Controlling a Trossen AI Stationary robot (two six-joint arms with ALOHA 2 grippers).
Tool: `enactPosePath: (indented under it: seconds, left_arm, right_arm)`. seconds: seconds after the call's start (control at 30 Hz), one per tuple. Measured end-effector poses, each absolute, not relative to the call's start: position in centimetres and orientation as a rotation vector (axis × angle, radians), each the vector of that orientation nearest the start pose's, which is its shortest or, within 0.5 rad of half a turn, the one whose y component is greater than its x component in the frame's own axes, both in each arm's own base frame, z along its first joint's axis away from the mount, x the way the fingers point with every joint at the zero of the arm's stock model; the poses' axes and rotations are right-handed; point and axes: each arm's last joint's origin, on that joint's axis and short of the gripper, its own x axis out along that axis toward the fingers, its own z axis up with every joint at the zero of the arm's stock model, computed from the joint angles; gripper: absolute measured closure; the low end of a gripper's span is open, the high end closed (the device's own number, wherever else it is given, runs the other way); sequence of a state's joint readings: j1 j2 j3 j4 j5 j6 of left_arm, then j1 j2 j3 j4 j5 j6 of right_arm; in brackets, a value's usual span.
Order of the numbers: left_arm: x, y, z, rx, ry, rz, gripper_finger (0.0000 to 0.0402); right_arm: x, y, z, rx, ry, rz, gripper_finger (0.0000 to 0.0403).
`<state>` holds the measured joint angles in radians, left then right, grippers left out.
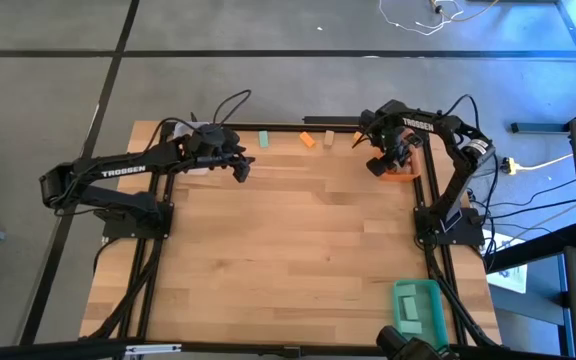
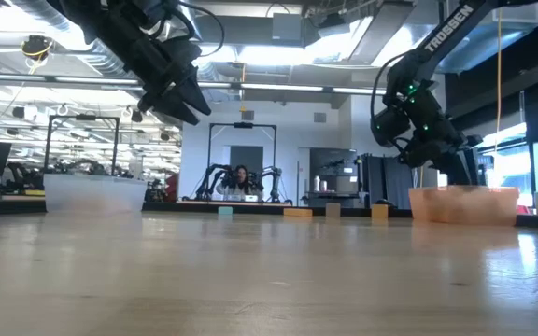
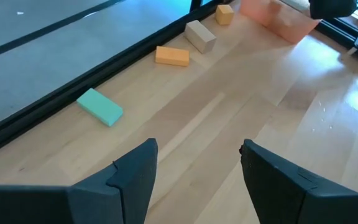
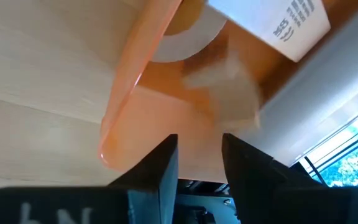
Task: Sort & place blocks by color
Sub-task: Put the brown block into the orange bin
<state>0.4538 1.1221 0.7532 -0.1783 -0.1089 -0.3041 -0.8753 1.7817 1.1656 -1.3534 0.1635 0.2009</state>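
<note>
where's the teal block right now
The teal block lies flat on the table's far edge in the high view, just right of the left gripper, with the orange bar next along.

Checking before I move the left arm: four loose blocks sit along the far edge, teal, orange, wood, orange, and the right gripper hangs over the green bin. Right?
One thing is off. The right gripper hangs over the orange bin at the far right corner, as the high view shows. The green bin sits at the near edge, away from both arms. The teal block, orange block, wood block and second orange block are as you say.
</note>
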Motion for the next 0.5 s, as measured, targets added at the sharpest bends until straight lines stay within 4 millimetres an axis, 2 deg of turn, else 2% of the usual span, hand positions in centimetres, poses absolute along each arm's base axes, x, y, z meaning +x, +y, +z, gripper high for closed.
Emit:
enactPosePath:
  seconds: [0.13, 0.27, 0.5]
  left_arm:
    - [21.3, 10.7, 25.9, -0.384, 0.460, 0.628, 0.0182]
    - [21.3, 10.7, 25.9, -0.383, 0.460, 0.632, 0.0182]
    - [21.2, 10.8, 25.9, -0.390, 0.457, 0.637, 0.0182]
  right_arm:
    - [17.4, -21.5, 18.6, 0.843, 1.827, -0.899, 0.0277]
    - [18.5, -22.6, 20.4, 0.858, 1.709, -0.983, 0.0276]
    - [23.1, -24.5, 23.8, 0.924, 1.239, -0.952, 0.0275]
